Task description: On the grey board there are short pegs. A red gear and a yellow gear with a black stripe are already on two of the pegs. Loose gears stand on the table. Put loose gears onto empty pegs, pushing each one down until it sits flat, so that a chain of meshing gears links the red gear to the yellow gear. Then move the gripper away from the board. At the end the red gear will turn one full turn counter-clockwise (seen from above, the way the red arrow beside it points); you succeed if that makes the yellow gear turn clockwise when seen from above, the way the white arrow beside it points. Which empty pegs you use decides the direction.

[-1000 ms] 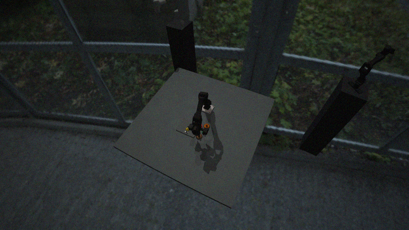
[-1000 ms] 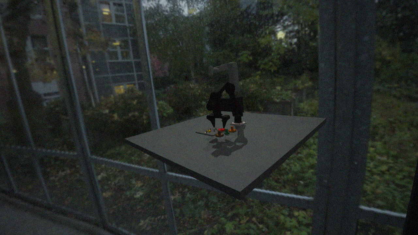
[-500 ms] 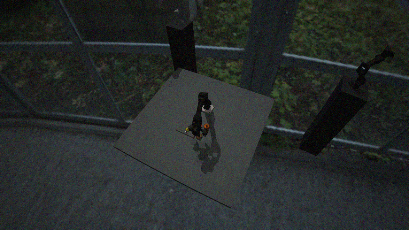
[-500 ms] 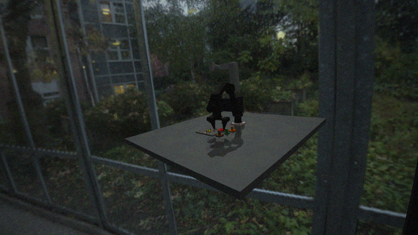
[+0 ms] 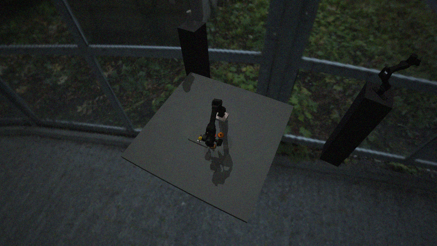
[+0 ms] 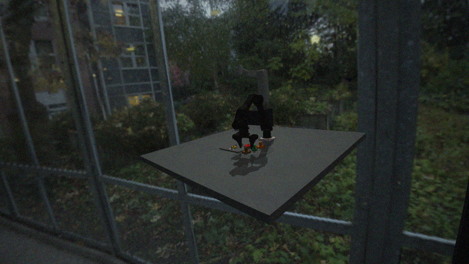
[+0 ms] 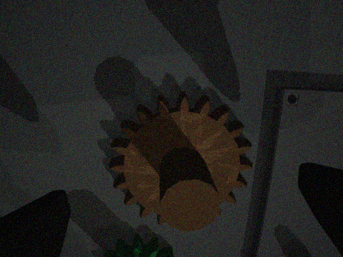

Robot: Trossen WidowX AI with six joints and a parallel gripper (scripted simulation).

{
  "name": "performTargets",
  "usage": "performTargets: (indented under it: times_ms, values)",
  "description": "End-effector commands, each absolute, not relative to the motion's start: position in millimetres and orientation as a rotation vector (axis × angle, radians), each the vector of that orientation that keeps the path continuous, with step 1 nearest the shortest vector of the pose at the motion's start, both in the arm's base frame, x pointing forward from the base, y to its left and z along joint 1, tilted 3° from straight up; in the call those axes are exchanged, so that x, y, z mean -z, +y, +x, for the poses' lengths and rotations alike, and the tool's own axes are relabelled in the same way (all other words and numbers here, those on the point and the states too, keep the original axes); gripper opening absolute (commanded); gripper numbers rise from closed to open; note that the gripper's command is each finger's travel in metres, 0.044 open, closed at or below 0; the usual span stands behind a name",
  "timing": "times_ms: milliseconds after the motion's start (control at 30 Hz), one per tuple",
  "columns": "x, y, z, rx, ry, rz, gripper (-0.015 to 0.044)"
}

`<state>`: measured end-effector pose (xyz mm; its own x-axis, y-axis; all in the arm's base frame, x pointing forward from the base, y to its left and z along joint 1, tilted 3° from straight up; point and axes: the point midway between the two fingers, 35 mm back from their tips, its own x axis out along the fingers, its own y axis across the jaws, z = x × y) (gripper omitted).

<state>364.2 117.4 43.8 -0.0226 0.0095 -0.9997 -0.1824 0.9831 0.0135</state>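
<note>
One brown gear [image 6: 246,151] [image 7: 221,143] stands just off the board's edge [image 7: 266,143], beneath the spread, unloaded end effector [image 5: 212,141] [image 6: 246,147] [image 7: 185,188].

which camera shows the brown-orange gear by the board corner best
The wrist view: the brown-orange gear fills its middle, teeth and knob distinct. The top view shows it small, partly behind the gripper; the exterior view shows it small, side-on.
</note>
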Motion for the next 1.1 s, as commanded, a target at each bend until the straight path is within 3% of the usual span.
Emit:
performTargets:
  times_ms: [0,433,700,1067]
  values:
    - [-42,117,364,-0.149,1.589,-0.136,0.0414]
    - [-42,117,364,-0.149,1.589,-0.136,0.0073]
    - [-42,117,364,-0.149,1.589,-0.136,0.0]
    - [-60,119,369,-0.15,1.583,-0.134,0.0]
